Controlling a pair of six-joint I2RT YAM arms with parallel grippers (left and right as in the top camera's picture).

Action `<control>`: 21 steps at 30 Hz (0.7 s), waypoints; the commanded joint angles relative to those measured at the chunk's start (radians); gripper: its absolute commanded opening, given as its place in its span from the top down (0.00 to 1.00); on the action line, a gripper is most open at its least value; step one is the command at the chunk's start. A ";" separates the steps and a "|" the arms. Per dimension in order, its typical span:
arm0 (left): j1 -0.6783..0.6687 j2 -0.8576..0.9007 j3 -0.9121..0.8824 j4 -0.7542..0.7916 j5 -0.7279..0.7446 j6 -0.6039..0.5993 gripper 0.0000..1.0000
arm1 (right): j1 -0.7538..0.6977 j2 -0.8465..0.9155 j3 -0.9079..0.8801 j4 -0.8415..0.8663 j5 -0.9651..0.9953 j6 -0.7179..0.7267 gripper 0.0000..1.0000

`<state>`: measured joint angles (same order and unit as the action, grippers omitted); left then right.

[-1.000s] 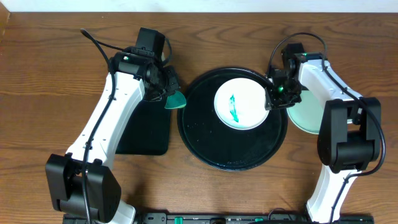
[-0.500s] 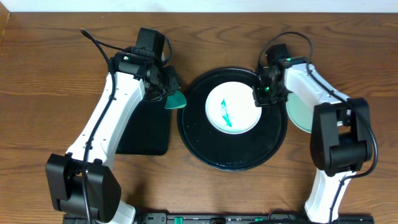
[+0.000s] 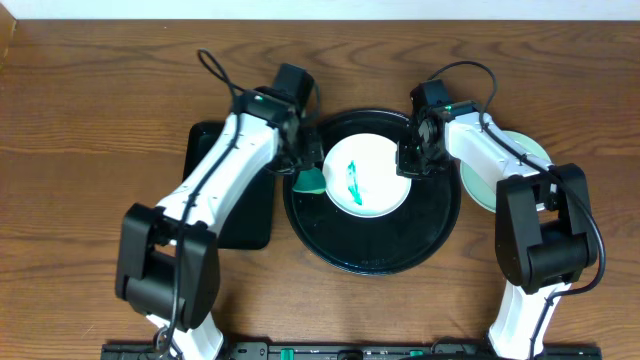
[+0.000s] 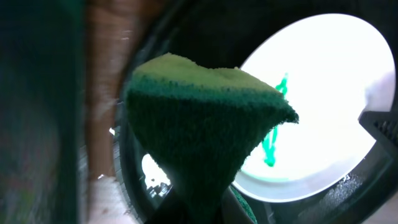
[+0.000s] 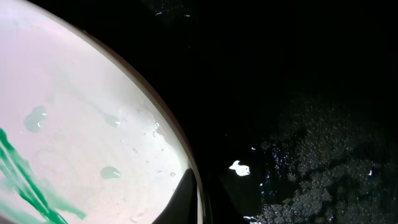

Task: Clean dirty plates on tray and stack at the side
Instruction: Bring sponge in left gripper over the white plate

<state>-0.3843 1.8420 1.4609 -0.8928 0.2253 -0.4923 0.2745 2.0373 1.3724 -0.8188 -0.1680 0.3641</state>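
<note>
A white plate (image 3: 376, 192) with a green streak (image 3: 352, 178) lies in the upper middle of the round black tray (image 3: 380, 245). My right gripper (image 3: 411, 160) is shut on the plate's right rim; the right wrist view shows one finger (image 5: 186, 199) on top of the plate (image 5: 74, 112) at its rim. My left gripper (image 3: 304, 168) is shut on a green sponge (image 3: 311, 181) at the tray's left rim, just left of the plate. In the left wrist view the sponge (image 4: 199, 118) hangs before the plate (image 4: 329, 93). A pale mint-green plate (image 3: 500, 185) lies on the tabletop at the right.
A rectangular black tray (image 3: 240, 215) lies left of the round tray, under my left arm. The mint-green plate is partly covered by my right arm. Brown wood tabletop (image 3: 90, 130) stretches to the far left and along the back.
My left arm has swung right with the sponge, from over the rectangular tray to the round tray's left rim. My right gripper has drawn the white plate a little to the left.
</note>
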 commanded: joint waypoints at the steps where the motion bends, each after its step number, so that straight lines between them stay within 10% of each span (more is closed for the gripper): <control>1: -0.060 0.042 -0.002 0.066 -0.010 0.004 0.93 | 0.038 0.045 -0.047 -0.010 -0.039 0.043 0.99; 21: -0.257 0.301 -0.002 0.324 0.238 0.048 0.93 | 0.042 0.045 -0.047 -0.008 -0.040 0.027 0.99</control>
<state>-0.5911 2.0995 1.4631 -0.6083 0.3458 -0.5049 0.2764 2.0369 1.3716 -0.8150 -0.1669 0.3752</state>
